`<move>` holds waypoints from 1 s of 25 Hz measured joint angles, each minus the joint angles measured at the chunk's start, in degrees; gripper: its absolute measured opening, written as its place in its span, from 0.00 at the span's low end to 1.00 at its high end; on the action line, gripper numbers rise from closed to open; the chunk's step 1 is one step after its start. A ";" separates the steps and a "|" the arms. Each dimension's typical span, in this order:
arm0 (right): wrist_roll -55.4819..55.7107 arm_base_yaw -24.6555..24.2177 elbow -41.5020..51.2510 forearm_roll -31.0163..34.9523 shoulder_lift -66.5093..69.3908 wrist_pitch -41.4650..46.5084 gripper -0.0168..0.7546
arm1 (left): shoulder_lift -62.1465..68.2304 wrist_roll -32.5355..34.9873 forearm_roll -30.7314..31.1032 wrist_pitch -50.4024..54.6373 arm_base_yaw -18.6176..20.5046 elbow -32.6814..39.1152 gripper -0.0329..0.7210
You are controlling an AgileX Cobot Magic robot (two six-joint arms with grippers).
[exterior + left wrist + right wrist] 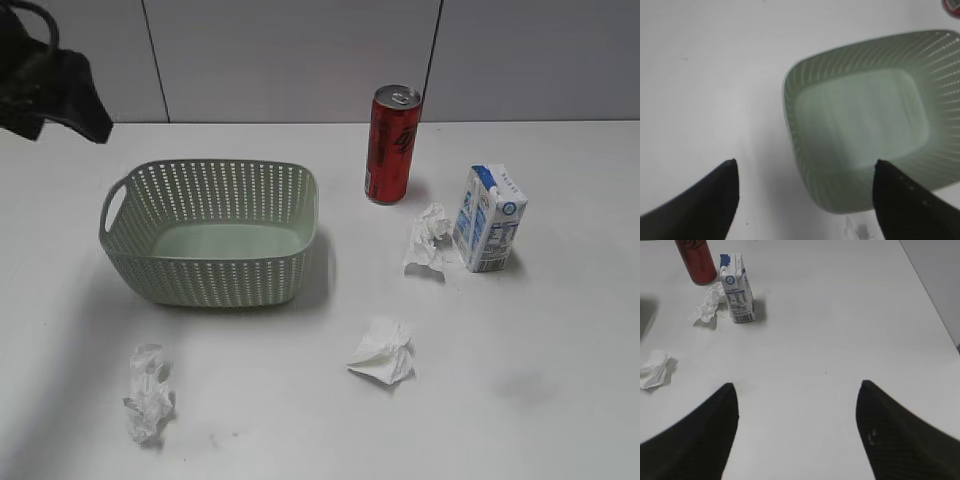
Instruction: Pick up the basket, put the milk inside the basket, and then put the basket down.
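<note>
Hovering over desk (560, 400), nothing started.
Both tools spread apart, empty: left tool (805, 200), right tool (797, 435); basket (210, 235) unlifted, milk (489, 232) outside.

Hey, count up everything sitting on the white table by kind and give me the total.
Pale sage-green perforated plastic basket: 1
Tall red metal drink can: 1
White-and-blue rectangular milk carton: 1
Crumpled white paper wads: 3, one beside the carton, one in front of the can, one in front of the basket
Total: 6
</note>
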 joint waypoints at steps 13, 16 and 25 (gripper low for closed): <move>0.00 0.00 0.00 0.00 0.00 0.00 0.74 | 19.31 -0.24 -1.32 -6.87 -0.29 -0.57 0.81; 0.00 0.00 0.00 0.05 0.00 0.00 0.74 | 20.24 -0.24 -2.91 -8.34 -0.29 -0.57 0.70; 0.00 0.00 0.00 0.05 0.00 0.00 0.74 | 20.24 -2.57 -4.53 -10.16 -0.38 -0.59 0.03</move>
